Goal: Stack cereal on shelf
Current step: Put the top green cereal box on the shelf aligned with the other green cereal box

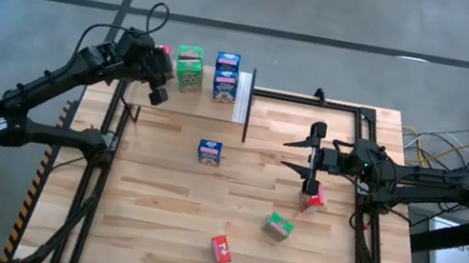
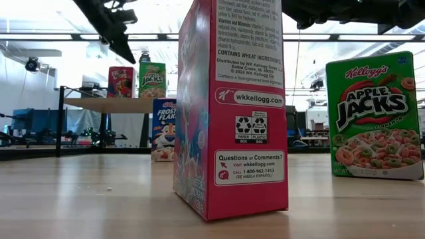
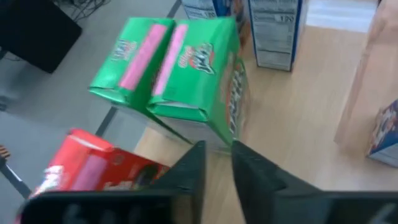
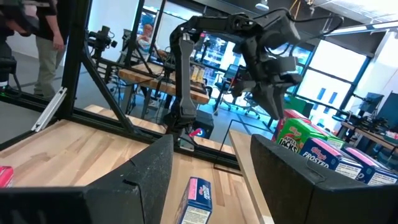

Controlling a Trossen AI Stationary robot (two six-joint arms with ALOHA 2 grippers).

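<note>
The shelf (image 1: 242, 97) stands at the table's far left, a wooden panel (image 2: 109, 105) on black uprights. On it stand a red cereal box (image 3: 93, 165), two green ones (image 3: 180, 68) and blue ones (image 1: 225, 74). My left gripper (image 3: 217, 168) is shut and hovers just on the near side of the green boxes, above the red one, touching nothing. My right gripper (image 1: 312, 160) hangs open over the table's right half, above a red box (image 1: 312, 199). A blue box (image 1: 209, 152), a green box (image 1: 278, 226) and another red box (image 1: 220, 250) stand on the table.
A black upright (image 1: 249, 105) rises at the shelf's right end. The table's black frame rails (image 1: 375, 127) run along its far and right sides. Bare wood lies in the near left part of the table (image 1: 141, 222). A person (image 4: 46, 37) stands in the room beyond.
</note>
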